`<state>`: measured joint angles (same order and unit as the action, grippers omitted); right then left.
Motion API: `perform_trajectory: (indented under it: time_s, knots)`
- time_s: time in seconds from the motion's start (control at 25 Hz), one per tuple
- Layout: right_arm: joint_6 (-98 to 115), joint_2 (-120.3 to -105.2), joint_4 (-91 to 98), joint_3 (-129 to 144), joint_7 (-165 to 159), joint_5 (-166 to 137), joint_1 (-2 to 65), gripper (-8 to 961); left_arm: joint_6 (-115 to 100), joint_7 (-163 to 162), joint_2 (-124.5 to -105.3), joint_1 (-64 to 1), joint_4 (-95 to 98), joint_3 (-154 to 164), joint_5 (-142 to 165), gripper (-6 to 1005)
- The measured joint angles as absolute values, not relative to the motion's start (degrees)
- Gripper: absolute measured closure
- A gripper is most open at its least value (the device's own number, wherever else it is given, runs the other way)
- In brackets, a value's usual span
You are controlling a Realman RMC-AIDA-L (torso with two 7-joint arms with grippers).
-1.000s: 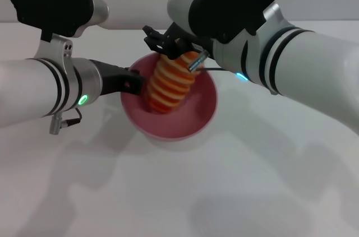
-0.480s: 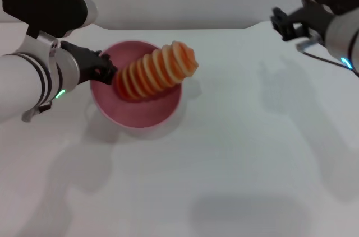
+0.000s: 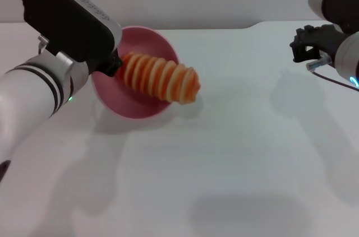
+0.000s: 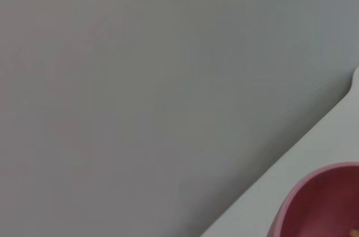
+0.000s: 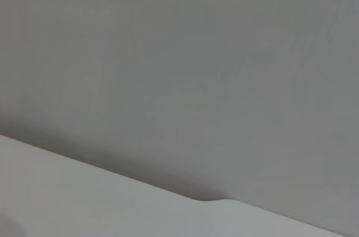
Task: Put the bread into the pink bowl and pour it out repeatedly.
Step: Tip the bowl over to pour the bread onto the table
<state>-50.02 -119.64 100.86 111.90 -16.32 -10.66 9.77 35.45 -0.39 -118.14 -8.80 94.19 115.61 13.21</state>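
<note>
The pink bowl [image 3: 140, 107] is tipped on its side with its mouth turned to the right, well above the white table. My left gripper [image 3: 114, 64] is shut on its left rim, mostly hidden behind the arm's black housing. The bread [image 3: 161, 78], orange with pale stripes, lies in the tilted bowl with its far end sticking out over the right rim. A part of the pink bowl [image 4: 321, 203] shows in the left wrist view. My right gripper [image 3: 307, 46] is nearly shut and holding nothing at the far right, well away from the bowl.
The white table [image 3: 235, 153] stretches to the front and right of the bowl. Its back edge [image 3: 224, 26] meets a grey wall just behind the bowl. The right wrist view shows only the table edge [image 5: 112, 192] and the wall.
The right gripper let go of the bread and pulled away to the far right. The left gripper has tilted the bowl rightward, and the bread has swung over from upright to lying out past the rim.
</note>
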Motion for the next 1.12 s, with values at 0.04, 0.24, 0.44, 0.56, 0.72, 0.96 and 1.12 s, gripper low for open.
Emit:
perform_trajectory:
  time_s: [0.04,0.24,0.44,0.56,0.72,0.96,1.12]
  knots:
    - [-50.02,-119.61,100.85,111.90,-16.31,-10.57,9.78,793,35.31,-0.24,-118.13,-8.77,94.07,116.08,15.12,950]
    - [-50.20,-119.49,100.64,111.72,-15.60,-10.54,9.55,910,35.01,-0.54,-118.19,-8.66,93.37,118.85,24.37,951]
    - [-50.30,-119.51,100.29,111.47,-15.46,-10.54,9.26,955,34.94,-9.68,-118.38,-7.80,92.90,124.87,41.00,951]
    - [-50.34,-119.53,100.28,111.46,-15.46,-10.54,9.20,955,35.58,-15.61,-118.45,-7.40,91.94,128.04,50.20,951]
    - [-50.41,-119.53,100.28,111.53,-15.46,-10.54,9.16,954,37.11,-20.22,-118.43,-7.29,90.81,131.11,58.08,951]
    - [-50.45,-119.48,100.28,111.92,-15.44,-10.54,9.29,954,38.23,-18.68,-118.31,-7.36,88.76,134.75,65.23,951]
    - [-50.48,-119.46,100.28,112.05,-15.42,-10.54,9.33,954,38.78,-17.62,-118.37,-7.45,88.15,136.76,68.25,951]
